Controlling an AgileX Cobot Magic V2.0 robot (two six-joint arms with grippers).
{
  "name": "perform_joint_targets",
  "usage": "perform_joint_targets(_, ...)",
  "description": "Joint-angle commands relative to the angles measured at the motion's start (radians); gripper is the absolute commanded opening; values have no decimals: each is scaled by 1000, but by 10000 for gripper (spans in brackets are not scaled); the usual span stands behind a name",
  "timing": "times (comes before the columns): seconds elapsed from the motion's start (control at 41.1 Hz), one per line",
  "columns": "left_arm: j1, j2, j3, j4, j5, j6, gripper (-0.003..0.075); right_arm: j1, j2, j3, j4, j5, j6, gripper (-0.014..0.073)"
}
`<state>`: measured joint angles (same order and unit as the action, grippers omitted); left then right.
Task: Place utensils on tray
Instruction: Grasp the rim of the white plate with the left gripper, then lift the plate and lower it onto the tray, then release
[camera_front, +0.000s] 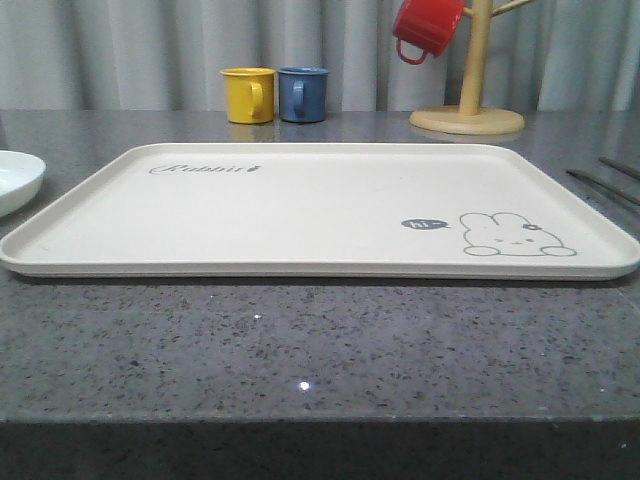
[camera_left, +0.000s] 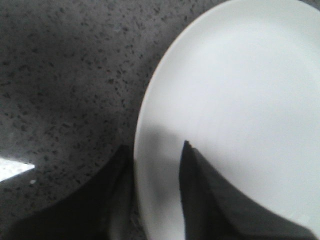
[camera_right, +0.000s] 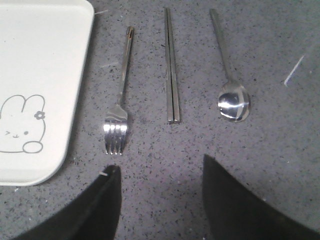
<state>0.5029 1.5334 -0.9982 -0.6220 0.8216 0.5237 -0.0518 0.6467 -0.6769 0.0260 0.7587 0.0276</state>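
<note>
Right gripper (camera_right: 160, 175) hovers part open and empty over the counter, before 3 utensils beside the cream tray (camera_right: 45, 60): fork (camera_right: 119, 110), chopsticks (camera_right: 171, 70), spoon (camera_right: 231, 90). Left gripper (camera_left: 157, 160), open and empty, straddles a white plate's (camera_left: 240, 90) rim.

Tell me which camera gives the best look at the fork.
The right wrist view: the fork lies whole on the grey counter, four tines and handle sharp, between the tray and the chopsticks. In the front view, thin dark lines at the right edge may be utensils, but I cannot tell which.
</note>
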Motion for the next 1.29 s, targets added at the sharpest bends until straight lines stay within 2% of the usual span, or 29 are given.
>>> perform_joint_targets(0.0,-1,-25,-21,-32,5,2,-3,2,8,-31,-4,-57,-8,402)
perform_joint_targets(0.219,-1,-52,-53,-34,58,2,-18,2,8,-31,-4,-57,-8,402)
perform_joint_targets(0.438,-1,-161,-125,-39,123,4,-18,2,8,-31,-4,-57,-8,402)
perform_joint_targets(0.583,-39,-213,-175,-60,151,5,-18,2,8,-31,-4,-57,-8,402)
perform_joint_targets(0.705,-121,-220,-199,-96,177,26,-18,2,8,-31,-4,-57,-8,402)
perform_joint_targets(0.851,-254,-208,-207,-97,134,21,-18,2,8,-31,-4,-57,-8,402)
perform_joint_targets(1.118,-470,-54,-290,-96,125,-43,-18,2,8,-31,-4,-57,-8,402)
perform_joint_targets(1.264,-549,15,-303,-95,89,-58,-18,2,8,-31,-4,-57,-8,402)
